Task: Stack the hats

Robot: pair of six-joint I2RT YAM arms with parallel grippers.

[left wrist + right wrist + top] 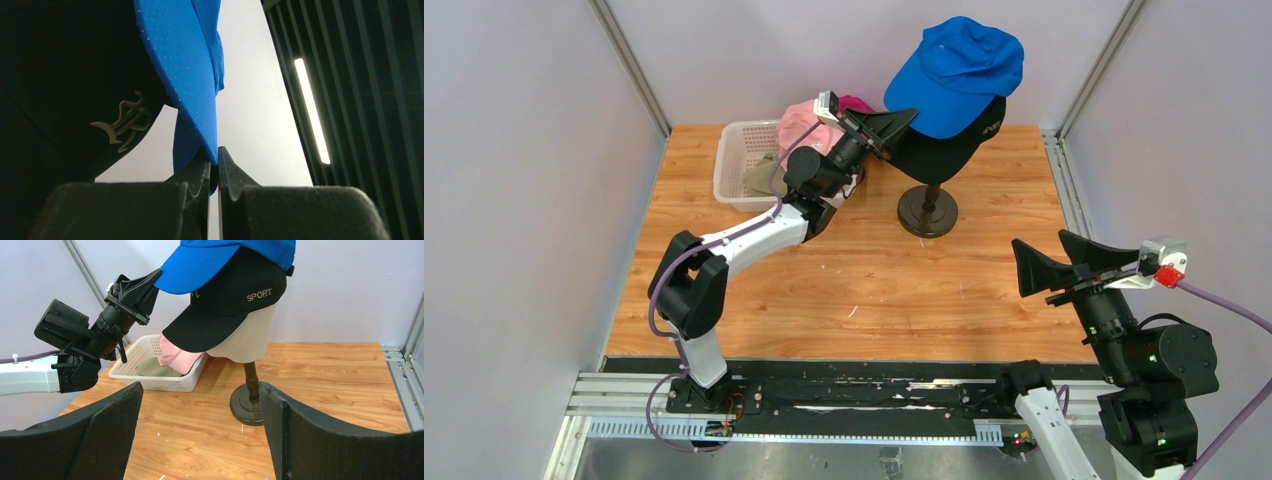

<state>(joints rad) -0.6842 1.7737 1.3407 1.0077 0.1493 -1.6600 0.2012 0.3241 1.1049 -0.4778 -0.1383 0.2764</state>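
Note:
A royal blue cap (959, 70) sits on top of a black cap (954, 150) on the mannequin head. My left gripper (908, 116) reaches up from the left and is shut on the tip of the blue cap's brim (195, 75); the brim shows pinched between the two pads (214, 160). The black cap (65, 75) with its gold logo fills the left of the left wrist view. A light pink cap (799, 125), a magenta cap (856, 102) and a khaki cap (764, 175) lie in the basket. My right gripper (1041, 242) hovers open and empty at the near right.
The white perforated basket (729, 150) stands at the back left, just behind my left arm. The mannequin's dark round stand (927, 210) rests at the back centre of the wooden table (874, 290). Grey walls close in the left, back and right sides.

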